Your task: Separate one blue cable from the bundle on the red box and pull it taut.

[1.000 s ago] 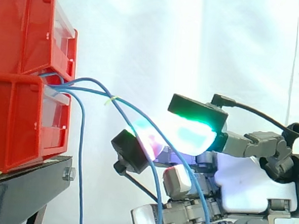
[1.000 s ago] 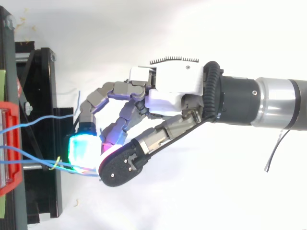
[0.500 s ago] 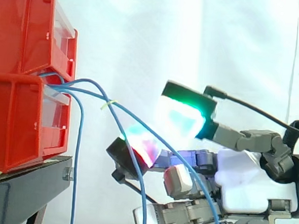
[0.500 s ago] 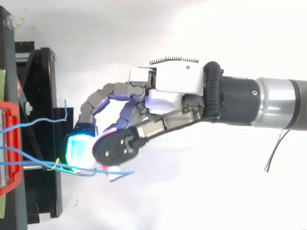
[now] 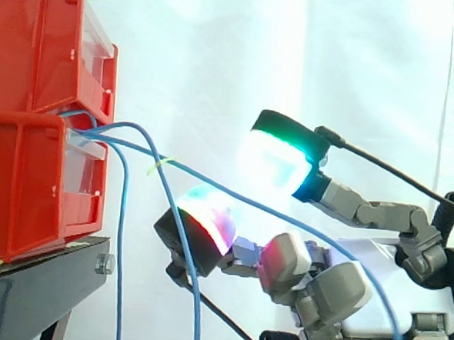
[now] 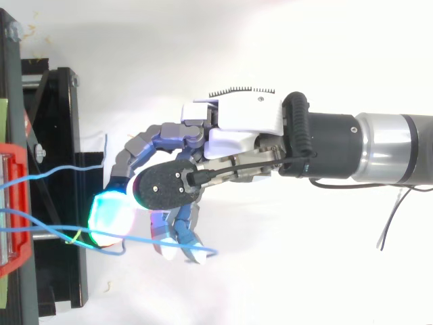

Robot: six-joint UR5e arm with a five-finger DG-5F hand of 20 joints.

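1. One blue cable runs from the bundle, at the gap between the stacked bins, out to the right and sags down past the hand. A yellow-green tie sits on another strand near the bins.
2. The other blue strands leave the same spot on the lower red box and hang down, one just right of the black stand, another in front of the lower pad.
3. The long cable passes through the gap between the green-lit pad above and the red-lit pad below. It is close to the lower pad or resting on it, not clamped.
4. The hand is released: the fingers are loosely bent, the two pads are apart, nothing is gripped.
5. Judged step: close on the separated strand. The cable is slack, so the pull is not yet done.
6. To do it well:
   - bring the pads together squarely on this one strand;
   - check that no hanging strand gets in;
   - pull away from the bins along the cable's line.
7. Risk: a thin cable may slip off the rounded pads, so pinch firmly and pull slowly.
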